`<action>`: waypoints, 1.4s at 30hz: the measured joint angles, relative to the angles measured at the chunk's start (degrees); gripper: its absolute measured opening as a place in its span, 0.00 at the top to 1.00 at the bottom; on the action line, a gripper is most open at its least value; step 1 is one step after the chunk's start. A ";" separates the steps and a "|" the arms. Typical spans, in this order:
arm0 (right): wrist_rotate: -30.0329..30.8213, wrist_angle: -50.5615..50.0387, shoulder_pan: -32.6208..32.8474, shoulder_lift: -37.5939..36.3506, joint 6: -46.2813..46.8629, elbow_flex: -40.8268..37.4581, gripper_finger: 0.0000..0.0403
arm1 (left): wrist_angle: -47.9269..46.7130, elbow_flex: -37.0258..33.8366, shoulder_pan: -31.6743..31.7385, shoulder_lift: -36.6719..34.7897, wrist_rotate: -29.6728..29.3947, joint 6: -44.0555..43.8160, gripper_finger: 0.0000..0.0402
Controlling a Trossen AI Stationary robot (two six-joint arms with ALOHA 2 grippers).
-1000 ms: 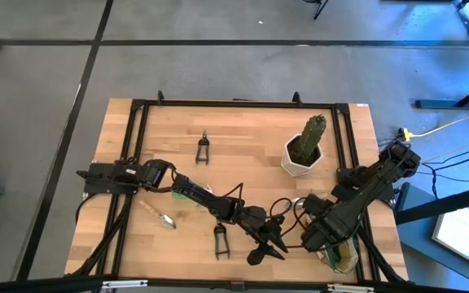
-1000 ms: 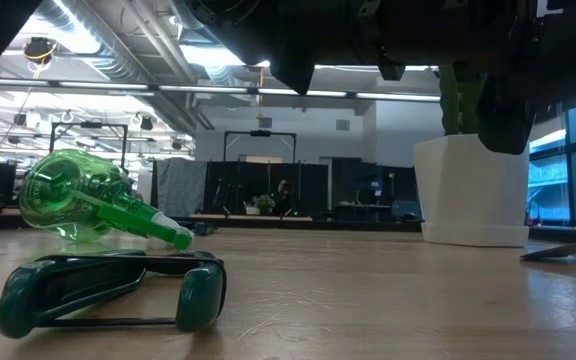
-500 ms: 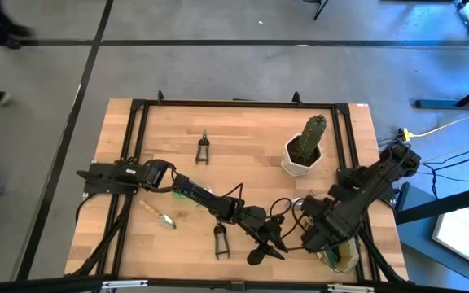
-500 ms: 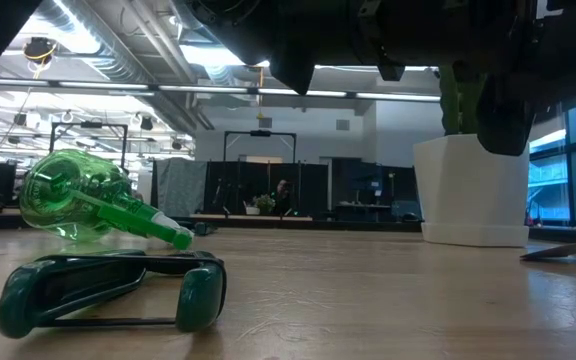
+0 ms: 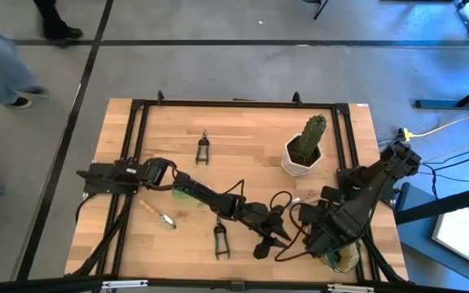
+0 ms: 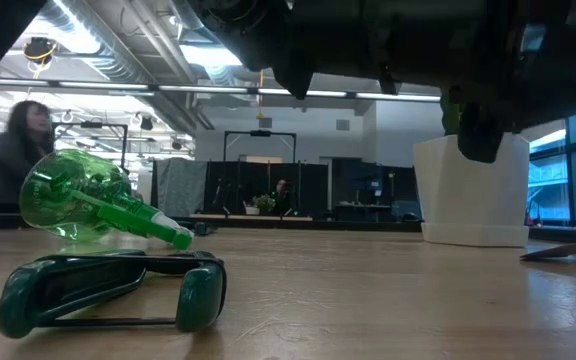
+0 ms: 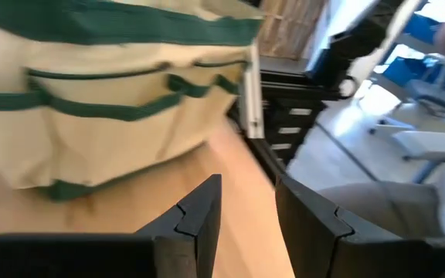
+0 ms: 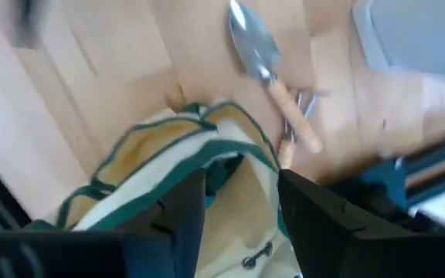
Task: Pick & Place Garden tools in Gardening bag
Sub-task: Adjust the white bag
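Cream fabric with dark green trim and stitched side pockets is filling the left wrist view, where the gardening bag [image 7: 91, 100] is standing on the wooden table [image 5: 243, 171] just ahead of the left gripper [image 7: 247, 205], whose fingers are showing a narrow gap with nothing between them. In the high view the bag [image 5: 342, 259] is sitting at about five o'clock on the table, mostly hidden under the right arm, while the left gripper [image 5: 269, 244] is hovering just beside it at six o'clock. The right gripper [image 8: 234, 193] is hanging directly over the bag's open mouth, its fingers parted and empty. A silver trowel with a wooden handle [image 8: 273, 73] is lying on the wood just beyond the bag. A green spray bottle [image 6: 93, 200] is lying on its side, with green-handled shears [image 6: 108, 290] lying flat nearer the low camera. A second trowel [image 5: 159, 216] is resting at eight o'clock, and another pair of shears [image 5: 203, 149] at eleven.
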 joint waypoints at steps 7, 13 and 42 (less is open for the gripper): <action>13.82 0.05 3.79 0.00 -4.02 8.42 0.58 | 0.19 0.00 1.46 0.32 -3.76 1.08 0.71; 32.99 0.44 13.53 -0.02 -3.73 14.85 0.58 | 2.00 -0.04 2.57 1.50 -6.40 1.20 0.71; 53.19 4.59 26.73 0.00 8.23 9.59 0.58 | -4.51 14.27 2.79 9.49 -17.81 8.11 0.71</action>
